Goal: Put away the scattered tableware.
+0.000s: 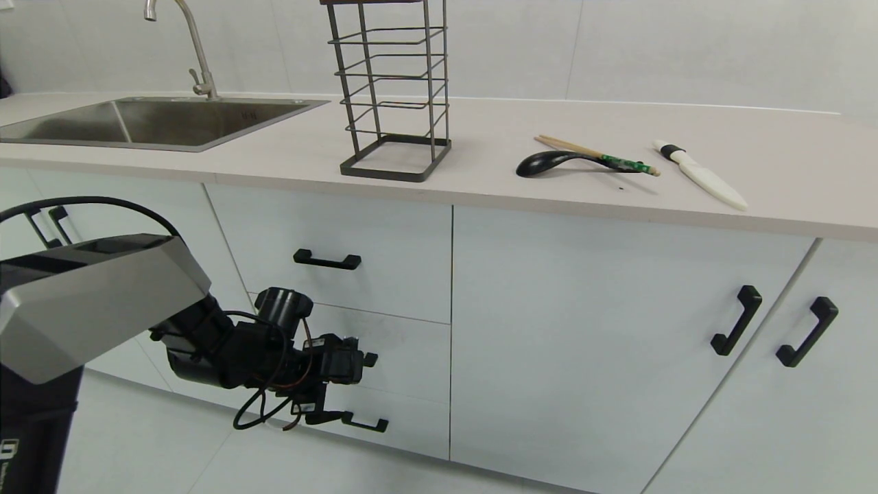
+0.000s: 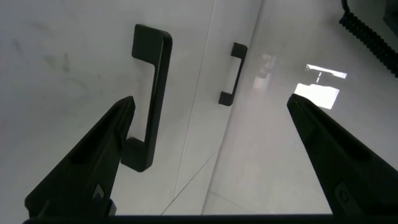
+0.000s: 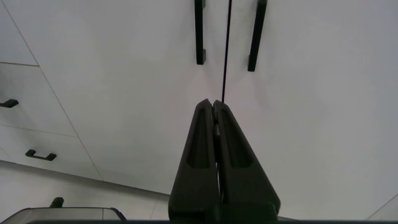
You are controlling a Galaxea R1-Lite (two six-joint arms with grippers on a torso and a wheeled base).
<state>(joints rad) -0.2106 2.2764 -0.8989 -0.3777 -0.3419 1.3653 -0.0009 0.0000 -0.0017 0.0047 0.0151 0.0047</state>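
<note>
A black spoon (image 1: pixel 549 162), a pair of wooden chopsticks (image 1: pixel 590 152) and a white knife with a black band (image 1: pixel 699 175) lie on the pale countertop (image 1: pixel 494 137), right of a tall wire rack (image 1: pixel 394 89). Well below the counter, my left gripper (image 1: pixel 350 387) (image 2: pixel 211 106) is open in front of the middle drawer. That drawer's black handle (image 1: pixel 365 424) (image 2: pixel 152 93) sits just inside one fingertip, ungripped. My right gripper (image 3: pixel 212 102) is shut on nothing and faces the white cabinet doors.
A steel sink (image 1: pixel 158 120) with a faucet (image 1: pixel 188 41) is set in the counter's left end. Black handles mark the upper drawer (image 1: pixel 327 260) and the two right-hand doors (image 1: pixel 737 320) (image 3: pixel 199 31) (image 3: pixel 256 34). Another handle (image 2: pixel 233 71) shows farther off.
</note>
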